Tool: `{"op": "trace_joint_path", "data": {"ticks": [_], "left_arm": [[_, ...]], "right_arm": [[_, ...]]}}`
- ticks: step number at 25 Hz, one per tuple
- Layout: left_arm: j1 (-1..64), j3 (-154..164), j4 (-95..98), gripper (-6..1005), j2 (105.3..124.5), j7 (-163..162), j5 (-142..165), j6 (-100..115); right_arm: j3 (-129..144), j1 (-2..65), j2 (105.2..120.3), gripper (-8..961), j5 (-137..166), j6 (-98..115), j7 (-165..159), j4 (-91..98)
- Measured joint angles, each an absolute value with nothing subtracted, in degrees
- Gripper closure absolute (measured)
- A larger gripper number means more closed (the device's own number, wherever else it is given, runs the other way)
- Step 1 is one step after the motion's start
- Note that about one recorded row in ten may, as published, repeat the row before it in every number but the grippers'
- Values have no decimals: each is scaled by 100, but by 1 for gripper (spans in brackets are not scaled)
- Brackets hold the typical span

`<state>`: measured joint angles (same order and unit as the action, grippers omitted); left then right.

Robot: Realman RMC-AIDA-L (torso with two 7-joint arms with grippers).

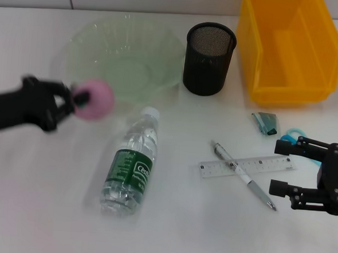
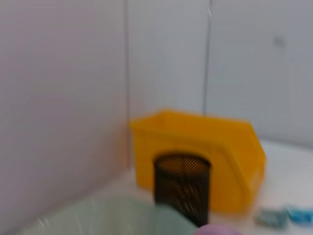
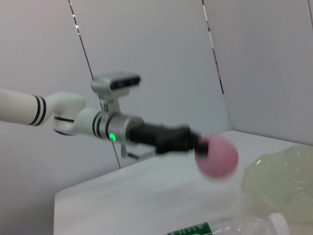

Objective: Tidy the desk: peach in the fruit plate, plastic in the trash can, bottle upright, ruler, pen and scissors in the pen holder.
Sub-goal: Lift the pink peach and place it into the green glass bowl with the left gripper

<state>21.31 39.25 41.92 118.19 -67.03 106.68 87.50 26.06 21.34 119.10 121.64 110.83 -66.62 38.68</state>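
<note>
L gripper is holding the pink peach clamped betw its fingers, raised off the table, just at the near-left rim of the pale green fruit plate; peach isn't in the plate yet. R wrist view is showing the same thing from the side: L gripper w/ peach at its tip, plate close beside it. In L wrist view only a sliver of the peach is showing at the frame edge, w/ the plate below, the black mesh pen holder and the yellow trash can behind.

R gripper is raised at the right side of the table, jaws spread wide, gripping nothing, just beside the end of the clear ruler.

Bottle is lying on its side mid-table, white cap pointing toward the plate, green label up. Pen is lying diagonally across the ruler, touching it. Crumpled dark-green plastic is lying in front of the trash can. Blue scissors handles are peeking out just behind the R gripper, partly hidden. Pen holder is standing upright betw plate and trash can, looking empty from the head view.
</note>
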Motion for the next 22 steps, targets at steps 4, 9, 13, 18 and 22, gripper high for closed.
{"op": "trace_joint_path", "data": {"ticks": [4,9,13,18,22], "left_arm": [[2267,3543,4222,894,11812,-6737,10092,8929],[2808,3683,3816,915,11842,-6758,9972,8152],[3221,4140,3306,940,11859,-6609,9985,7215],[3534,4529,2903,930,11883,-6484,9938,6298],[3555,4595,2857,900,11896,-6478,9930,6094]], "right_arm": [[2605,2126,11908,127,12164,11088,-6662,3882],[2609,2126,11909,127,12164,11120,-6662,3902],[2610,2117,11906,128,12164,11129,-6662,3912],[2610,2118,11903,128,12164,11136,-6662,3912],[2611,2116,11901,128,12164,11136,-6662,3902]]}}
